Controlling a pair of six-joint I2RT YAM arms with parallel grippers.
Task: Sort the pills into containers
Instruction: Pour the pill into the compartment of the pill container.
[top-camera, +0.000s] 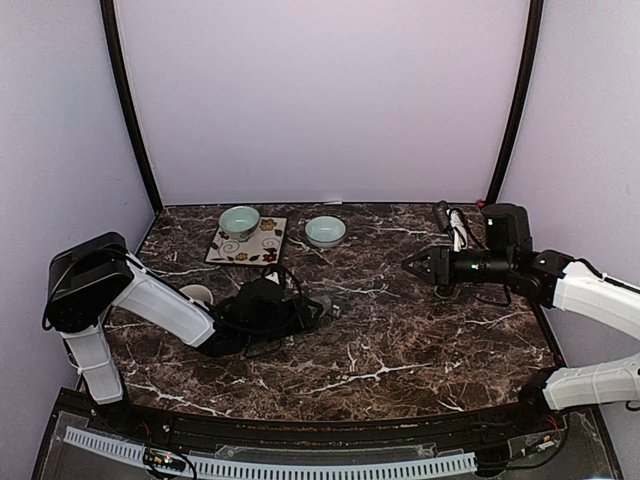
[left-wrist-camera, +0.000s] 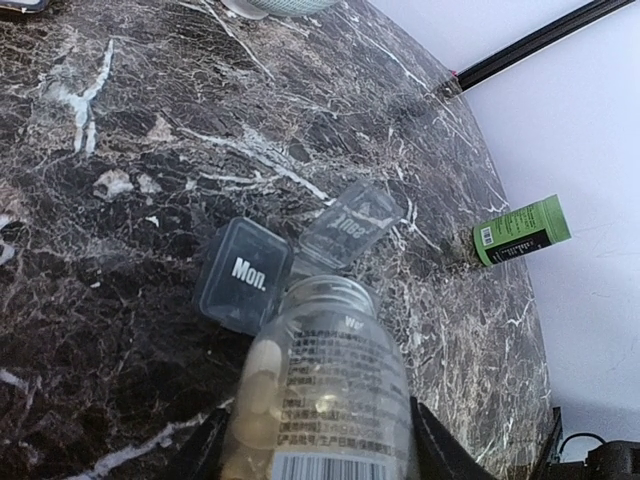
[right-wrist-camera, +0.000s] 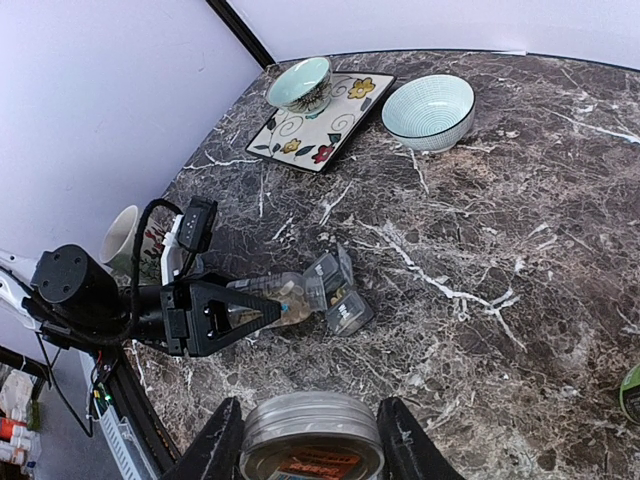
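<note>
My left gripper (left-wrist-camera: 315, 445) is shut on a clear pill bottle (left-wrist-camera: 320, 380) holding pale pills. The bottle lies tilted, its open mouth right at a clear pill organizer (left-wrist-camera: 243, 272) whose "Mon." lid is shut and whose neighbouring lid (left-wrist-camera: 350, 225) stands open. In the right wrist view the bottle (right-wrist-camera: 280, 297) meets the organizer (right-wrist-camera: 340, 297), and a few pills show in its compartments. From above, the left gripper (top-camera: 300, 310) sits low at the table's middle left. My right gripper (right-wrist-camera: 312, 445) is shut on a round clear container (right-wrist-camera: 312, 425) with an orange label, raised at the right (top-camera: 415, 263).
A patterned plate (top-camera: 262, 243) at the back carries a pale green bowl (top-camera: 239, 220). A second bowl (top-camera: 325, 231) stands to its right. A white mug (top-camera: 197, 294) sits beside the left arm. A green bottle (left-wrist-camera: 520, 231) stands near the table's right edge.
</note>
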